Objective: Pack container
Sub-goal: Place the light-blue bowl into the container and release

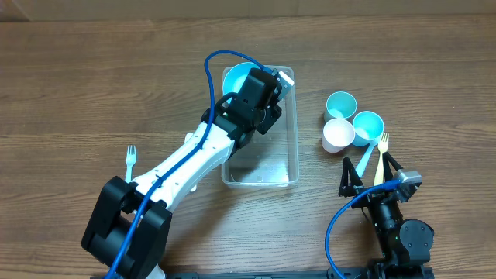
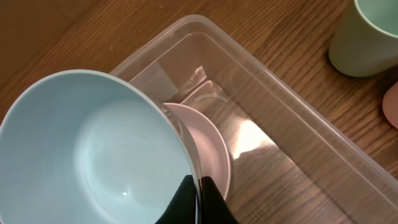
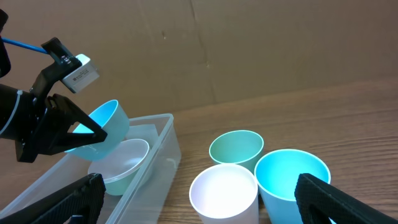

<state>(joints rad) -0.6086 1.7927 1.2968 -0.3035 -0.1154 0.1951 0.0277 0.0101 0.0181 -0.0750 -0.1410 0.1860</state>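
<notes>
bowl (image 2: pixel 93 149) in left gripper (image 2: pixel 198 186), seemingly over container (image 2: pixel 292 93)

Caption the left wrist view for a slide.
Left gripper holds a teal bowl by its rim over the container, beside a white bowl already inside.

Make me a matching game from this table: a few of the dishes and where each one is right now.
Things
1. teal bowl
2. white bowl
3. white cup
4. light blue fork

Places
A. lying on the table beside the left arm
B. standing on the table next to the teal cups
C. pinched at its rim by the left gripper
D. resting inside the container

Pairs: 1-C, 2-D, 3-B, 4-A
</notes>
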